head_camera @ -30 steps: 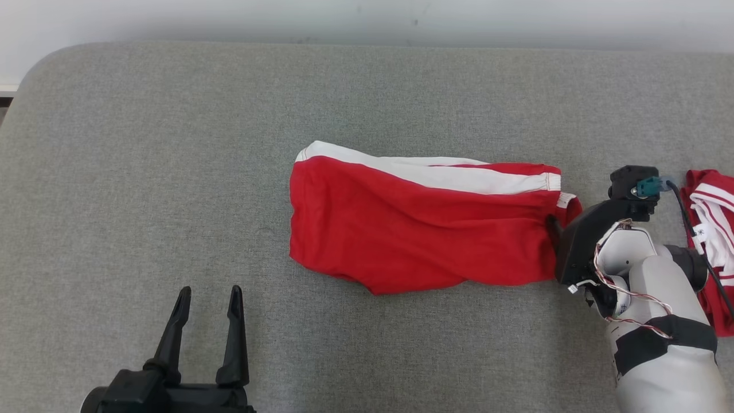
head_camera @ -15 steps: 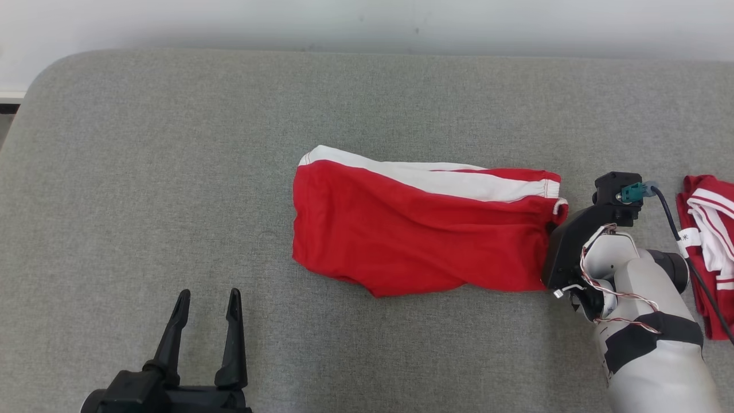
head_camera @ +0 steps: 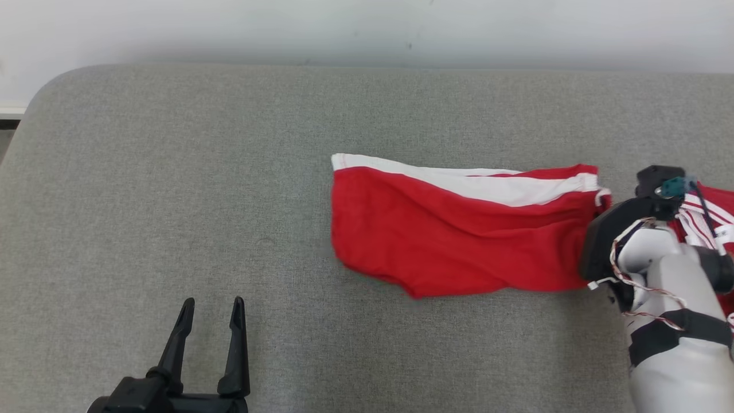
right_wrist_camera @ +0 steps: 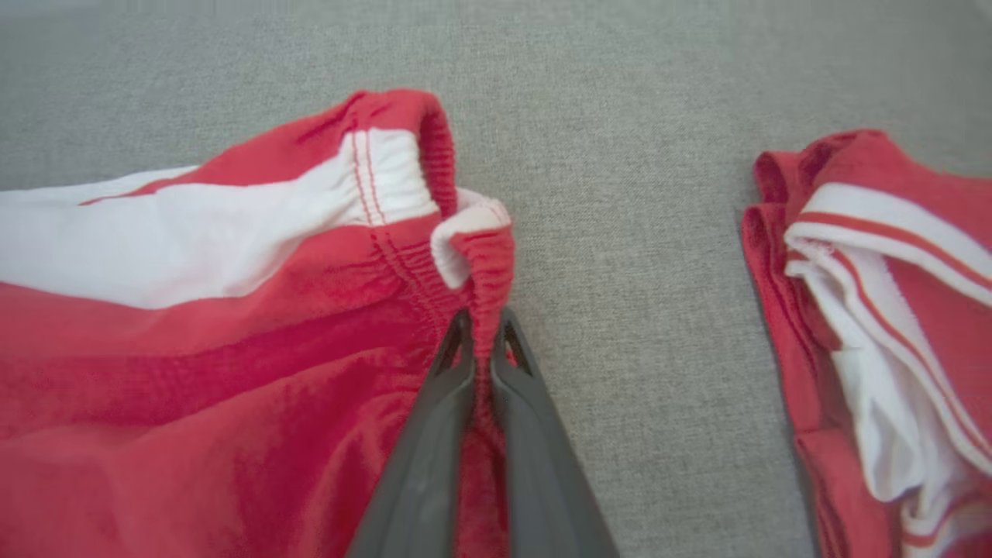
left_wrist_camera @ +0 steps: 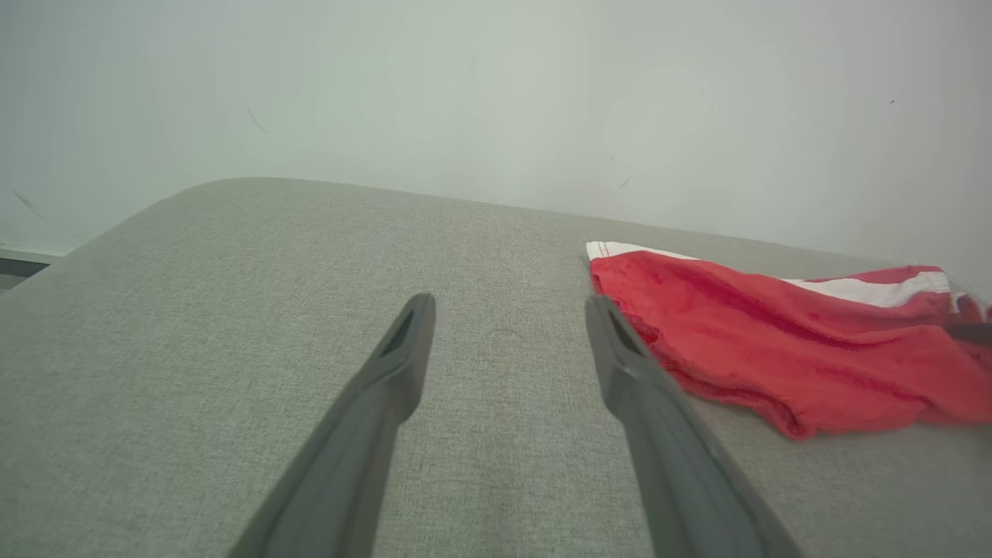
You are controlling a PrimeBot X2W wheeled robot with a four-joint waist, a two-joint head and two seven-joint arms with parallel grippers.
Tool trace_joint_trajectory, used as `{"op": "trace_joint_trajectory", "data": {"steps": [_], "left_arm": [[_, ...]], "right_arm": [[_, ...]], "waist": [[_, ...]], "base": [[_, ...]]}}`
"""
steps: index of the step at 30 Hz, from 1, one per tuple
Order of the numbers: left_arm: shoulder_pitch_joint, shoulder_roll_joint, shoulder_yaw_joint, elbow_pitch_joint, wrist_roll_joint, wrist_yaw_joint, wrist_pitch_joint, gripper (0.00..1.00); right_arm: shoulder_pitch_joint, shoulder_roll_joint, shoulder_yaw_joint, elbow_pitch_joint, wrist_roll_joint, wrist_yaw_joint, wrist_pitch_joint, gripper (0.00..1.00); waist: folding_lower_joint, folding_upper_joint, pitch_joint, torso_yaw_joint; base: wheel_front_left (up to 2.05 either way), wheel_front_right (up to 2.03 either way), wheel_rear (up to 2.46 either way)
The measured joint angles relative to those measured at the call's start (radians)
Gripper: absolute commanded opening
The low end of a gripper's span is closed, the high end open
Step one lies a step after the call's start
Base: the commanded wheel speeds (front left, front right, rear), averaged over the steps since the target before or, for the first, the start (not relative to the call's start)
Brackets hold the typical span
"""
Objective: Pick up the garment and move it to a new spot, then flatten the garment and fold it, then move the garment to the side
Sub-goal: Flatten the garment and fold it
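Observation:
The garment (head_camera: 459, 241) is a pair of red shorts with a white side stripe, lying flat on the grey padded table (head_camera: 172, 172). My right gripper (right_wrist_camera: 484, 325) is shut on its elastic waistband at the right end, and red cloth is pinched between the fingers. In the head view the right wrist covers that grip at the garment's right edge. My left gripper (head_camera: 213, 307) stands open and holds nothing near the front left of the table, well apart from the garment (left_wrist_camera: 775, 341). Its fingers (left_wrist_camera: 403, 349) point across bare cloth.
A second red and white garment (head_camera: 711, 209) lies crumpled at the table's right edge, close behind my right wrist; a strip of grey surface separates it (right_wrist_camera: 891, 310) from the held waistband. A pale wall runs behind the table. The table's rounded corner is at far left.
My right gripper has shut on the waistband and pulled the garment to the right, toward the second garment. The head view has also shifted a little. The left gripper has stayed put.

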Motion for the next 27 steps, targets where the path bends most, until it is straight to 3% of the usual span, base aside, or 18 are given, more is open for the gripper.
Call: {"op": "trace_joint_trajectory", "data": {"steps": [5,11,20,27], "left_arm": [[0.003,0.000,-0.002,0.003,0.000,-0.003,0.000,1.00],[0.007,0.000,-0.001,0.007,-0.002,-0.003,0.000,1.00],[0.002,0.000,-0.006,0.017,-0.019,-0.004,0.000,1.00],[-0.004,0.000,-0.006,0.022,-0.022,-0.010,0.000,1.00]], "right_arm": [[-0.012,-0.017,-0.041,-0.063,-0.069,0.000,0.037,0.00],[-0.051,-0.006,0.019,-0.116,-0.018,0.000,0.090,0.00],[-0.060,0.003,0.352,-0.160,0.392,0.000,0.166,0.00],[-0.054,0.002,0.523,-0.167,0.547,0.000,0.150,0.00]], "waist": [[0.0000,0.0000,-0.010,-0.002],[0.0000,0.0000,-0.017,-0.006],[0.0000,0.0000,-0.020,0.008],[0.0000,0.0000,-0.008,0.030]], "base": [[0.00,0.00,0.00],[0.00,0.00,0.00],[0.00,0.00,0.00],[0.00,0.00,0.00]]}}
